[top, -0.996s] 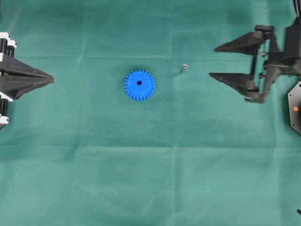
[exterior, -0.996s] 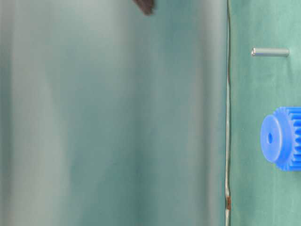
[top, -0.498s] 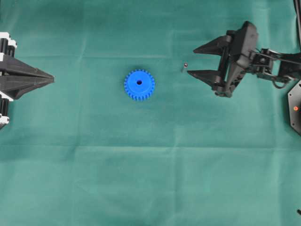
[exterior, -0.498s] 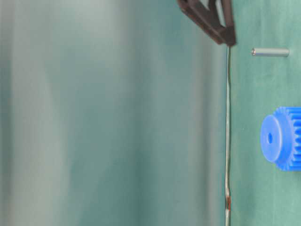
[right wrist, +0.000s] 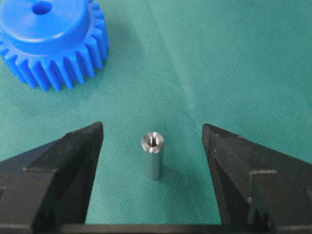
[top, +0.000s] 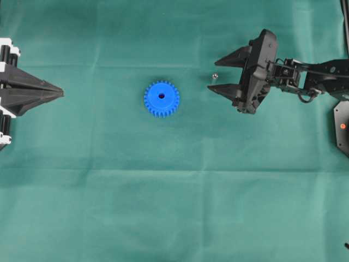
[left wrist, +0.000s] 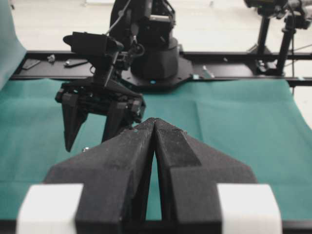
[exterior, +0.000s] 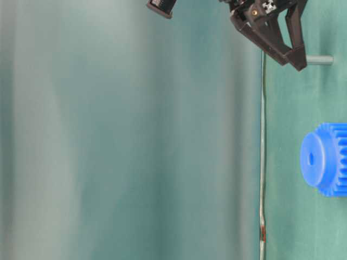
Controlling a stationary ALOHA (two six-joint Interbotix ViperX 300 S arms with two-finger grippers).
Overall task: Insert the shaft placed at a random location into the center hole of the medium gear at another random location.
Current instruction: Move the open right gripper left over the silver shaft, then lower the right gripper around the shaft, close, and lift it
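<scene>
My right claw (right wrist: 152,161) has come in fast from the side of the table, and now its two black fingers (right wrist: 63,161) stand wide apart with the shaft (right wrist: 152,156) right between them. It grips nothing yet. The little silver pin stands up on its end, and no finger touches it. I can see a tiny dent in its shiny top. A moment ago the pin was well apart from my claw, so this move means I am lined up to pinch it. I think the next step is to squeeze gently, so the pin does not tip over.

A bit past the pin, up and to the left, the medium gear (right wrist: 48,39) lies flat. It is bright blue, and its center hole (right wrist: 43,7) faces up, open and waiting.

Far across the table, my left claw (top: 57,94) is clenched shut and holds nothing.

Everything sits on a green cloth (top: 174,207) with soft folds. Beyond it is a black rail (left wrist: 234,61) and a pale floor (left wrist: 219,24).
</scene>
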